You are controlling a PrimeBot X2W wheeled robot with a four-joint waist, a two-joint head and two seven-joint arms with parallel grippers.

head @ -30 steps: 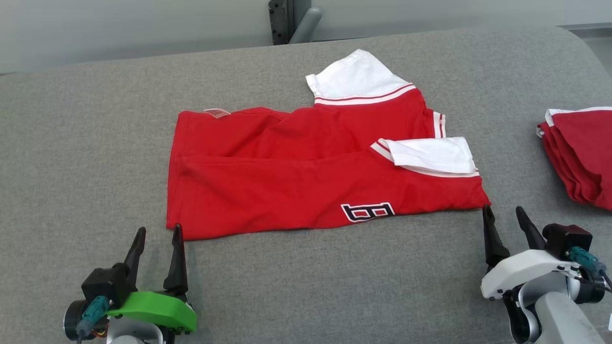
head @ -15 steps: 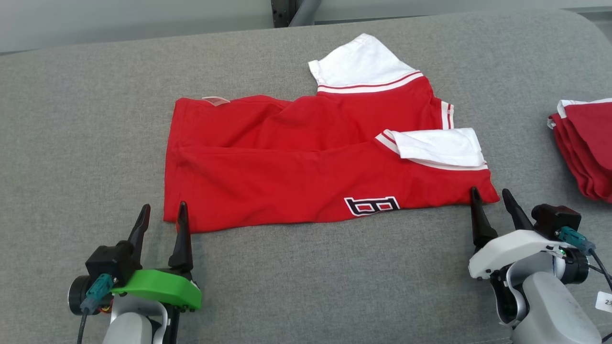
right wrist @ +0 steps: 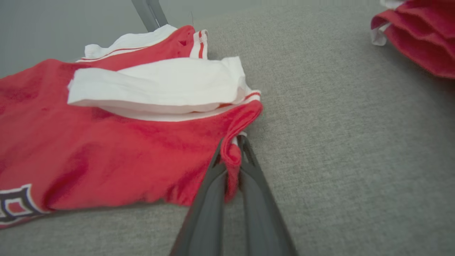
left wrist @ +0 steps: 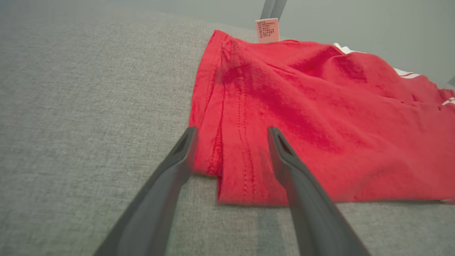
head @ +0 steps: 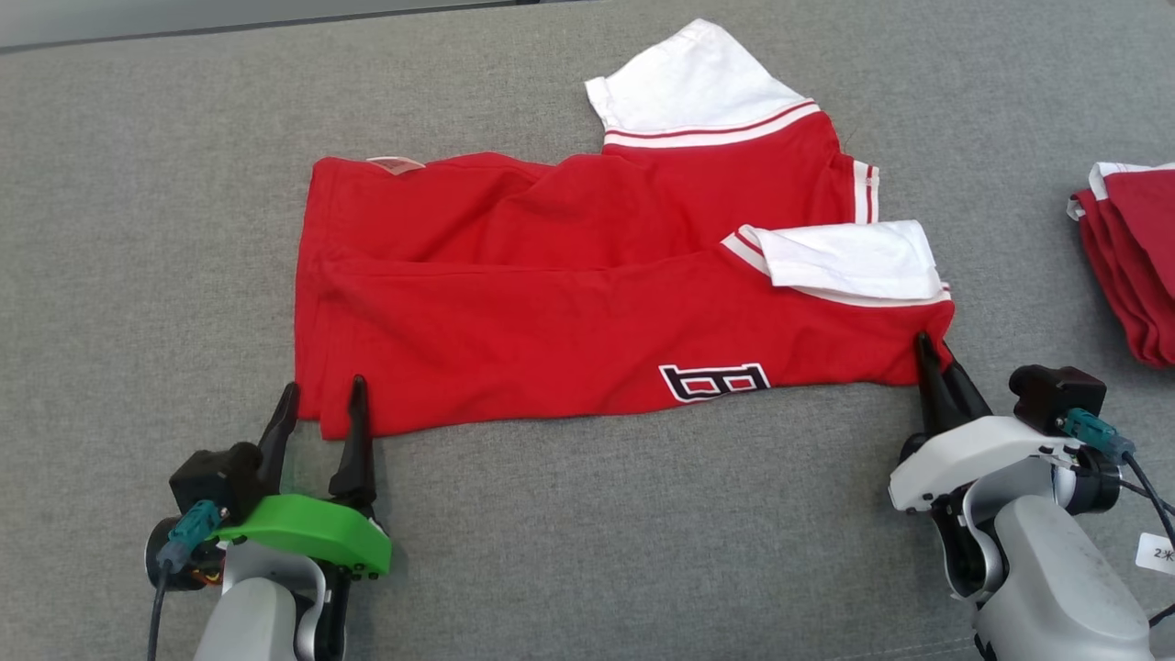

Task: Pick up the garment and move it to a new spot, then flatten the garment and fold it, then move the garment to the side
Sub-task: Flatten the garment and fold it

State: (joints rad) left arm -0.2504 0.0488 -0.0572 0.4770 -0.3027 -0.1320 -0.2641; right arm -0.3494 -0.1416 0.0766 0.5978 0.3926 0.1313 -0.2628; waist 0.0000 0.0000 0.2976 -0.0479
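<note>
Lying across the middle of the grey cloth-covered worktop (head: 138,275), the red garment (head: 551,340) is spread sideways in a loose fold, its hem toward the worktop's left edge and its white sleeves toward the right. One sleeve (head: 688,87) reaches toward the far edge; the other sleeve (head: 849,262) is folded back onto the red cloth by the garment's near right corner. Black-and-white lettering (head: 714,382) runs along the garment's near edge, and a small pink label (left wrist: 267,31) stands up at its far left corner. The right gripper (right wrist: 231,142) is clenched on the near right corner, with a pinch of red cloth bunched between its two dark fingers, which meet almost tip to tip. The left gripper (head: 325,386) is released, its jaws spread wide at the near left corner of the hem. One finger is over the red cloth and the other is at its outer edge above the grey surface; whether either touches the cloth I cannot tell. A stack of red garments (head: 1134,266) rests at the worktop's right edge, well apart from the spread one.
</note>
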